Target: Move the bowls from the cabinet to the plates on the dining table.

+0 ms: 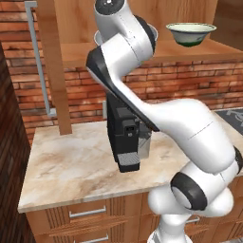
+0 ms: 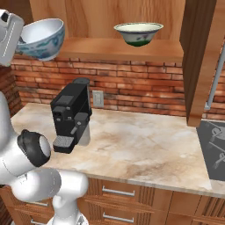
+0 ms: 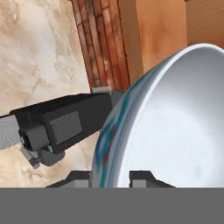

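The tool [image 3: 110, 177] holds the white bowl with the bluish pattern [image 2: 41, 38] by its rim. In the hand view 1 dark finger stands outside the patterned wall and the other inside the white hollow, so the jaws are narrow, closed on the thin rim. I think this grip is chosen because the bowl is too wide to take across its whole body.

In the right base view this bowl hangs tilted in the air, just beside the left end of the cabinet [image 2: 132, 17] shelf and above the black coffee machine [image 2: 70, 115]. It seems to be clear of the shelf edge, though I cannot tell this for certain. The tilt probably comes from the angle of the hand, which reaches in from the side, angled downward.

The second bowl, the pale cream-green one [image 2: 138, 33], sits upright on the shelf, well apart from the first. In the left base view the same bowl [image 1: 191, 33] is at the upper right, and the arm covers most of the held bowl.

The cabinet door [image 2: 200, 57] stands open at the right with its long grey handle [image 2: 214, 74], which leaves the shelf free to reach. Below is the marble desk [image 2: 145, 149] with the coffee machine on it.

In my judgement, 1 bowl is on its way out and must be carried to a plate; the other is not yet touched. The low grip on a tilted bowl may slip when the base drives.
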Robot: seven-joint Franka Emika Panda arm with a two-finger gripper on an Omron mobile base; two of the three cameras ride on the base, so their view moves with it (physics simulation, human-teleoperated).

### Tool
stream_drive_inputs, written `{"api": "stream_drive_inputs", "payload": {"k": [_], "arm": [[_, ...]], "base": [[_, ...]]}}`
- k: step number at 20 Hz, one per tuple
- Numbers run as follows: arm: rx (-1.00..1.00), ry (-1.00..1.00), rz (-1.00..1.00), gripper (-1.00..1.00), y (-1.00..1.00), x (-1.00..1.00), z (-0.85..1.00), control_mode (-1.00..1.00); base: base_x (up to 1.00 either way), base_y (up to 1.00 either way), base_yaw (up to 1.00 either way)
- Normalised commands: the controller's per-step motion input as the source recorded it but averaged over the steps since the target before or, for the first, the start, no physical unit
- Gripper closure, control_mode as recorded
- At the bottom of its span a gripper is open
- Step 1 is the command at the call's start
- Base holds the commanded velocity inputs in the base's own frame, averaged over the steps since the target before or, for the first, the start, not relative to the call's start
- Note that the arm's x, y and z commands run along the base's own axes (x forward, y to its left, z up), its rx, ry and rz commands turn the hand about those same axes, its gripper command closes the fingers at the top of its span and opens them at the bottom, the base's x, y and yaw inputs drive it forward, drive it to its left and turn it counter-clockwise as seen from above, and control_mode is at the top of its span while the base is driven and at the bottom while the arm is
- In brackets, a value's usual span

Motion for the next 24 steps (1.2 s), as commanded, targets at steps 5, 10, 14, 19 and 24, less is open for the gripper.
{"api": "stream_drive_inputs", "payload": {"k": [5,10,14,19,24], "arm": [[0.02,-0.05,0.09,1.0,-0.41,-0.61,-0.36,-1.0],[0.01,-0.03,0.08,1.0,-0.39,-0.57,-0.55,-1.0],[0.0,-0.02,0.08,1.0,-0.35,-0.53,-0.65,-1.0],[0.01,-0.01,0.04,1.0,-0.25,-0.35,-0.3,-1.0],[0.02,0.0,0.05,1.0,-0.13,-0.28,-0.33,-1.0]], "base": [[0.0,0.0,0.0],[0.0,0.0,0.0],[0.0,0.0,0.0],[0.0,0.0,0.0],[0.0,0.0,0.0]]}}
